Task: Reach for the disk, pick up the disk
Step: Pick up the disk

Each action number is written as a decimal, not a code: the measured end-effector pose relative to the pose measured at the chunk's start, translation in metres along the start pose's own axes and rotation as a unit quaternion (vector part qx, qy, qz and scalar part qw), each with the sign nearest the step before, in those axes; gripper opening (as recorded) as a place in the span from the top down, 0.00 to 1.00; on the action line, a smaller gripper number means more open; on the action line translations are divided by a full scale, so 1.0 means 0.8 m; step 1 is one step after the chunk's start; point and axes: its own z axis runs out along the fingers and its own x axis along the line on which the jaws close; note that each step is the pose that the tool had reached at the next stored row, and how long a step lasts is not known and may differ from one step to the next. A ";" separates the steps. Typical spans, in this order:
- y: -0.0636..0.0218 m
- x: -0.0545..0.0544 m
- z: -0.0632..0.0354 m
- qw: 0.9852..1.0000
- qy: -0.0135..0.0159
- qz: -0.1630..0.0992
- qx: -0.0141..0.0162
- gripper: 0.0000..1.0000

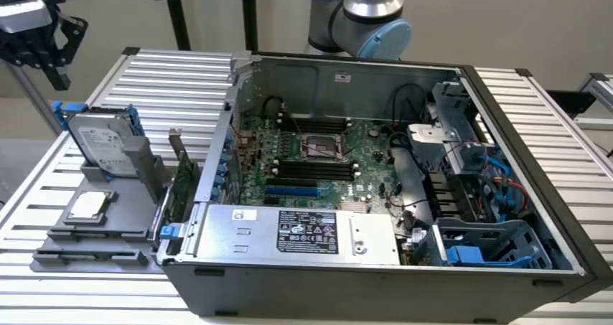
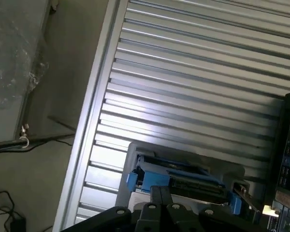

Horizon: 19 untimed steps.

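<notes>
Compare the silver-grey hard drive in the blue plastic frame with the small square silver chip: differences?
The silver-grey hard drive in its blue plastic frame stands on edge; the small square silver chip lies flat. The drive is clearly larger than the chip. The drive has a white label and a frame; the chip shows neither. Both sit on the grey fixture outside the open computer case.

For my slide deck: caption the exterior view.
Gripper hovers above the blue-framed disk, upright in a grey holder beside the open computer case.
</notes>
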 end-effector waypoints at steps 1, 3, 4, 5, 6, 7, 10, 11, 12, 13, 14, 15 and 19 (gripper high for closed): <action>0.000 0.000 0.000 1.000 0.000 -0.008 0.000 0.89; 0.000 0.000 0.000 1.000 0.001 -0.026 0.000 0.89; 0.000 0.000 0.000 0.999 0.001 -0.036 0.000 0.89; 0.000 0.000 0.000 0.999 0.002 -0.045 0.000 0.89; 0.000 0.000 0.000 0.999 0.002 -0.054 0.000 0.89; 0.000 0.000 0.000 0.998 0.002 -0.063 0.000 0.89; 0.000 0.000 0.000 0.996 0.003 -0.091 0.000 0.89; 0.000 0.000 0.000 0.995 0.003 -0.099 0.000 0.89; 0.000 0.000 0.000 0.994 0.004 -0.108 0.000 0.89; 0.000 0.000 0.000 0.993 0.004 -0.117 0.000 0.89; 0.000 0.000 0.000 0.992 0.004 -0.126 0.000 0.89; 0.000 0.000 0.000 0.991 0.005 -0.135 0.000 0.89; 0.000 0.000 0.000 0.985 0.006 -0.171 0.000 0.89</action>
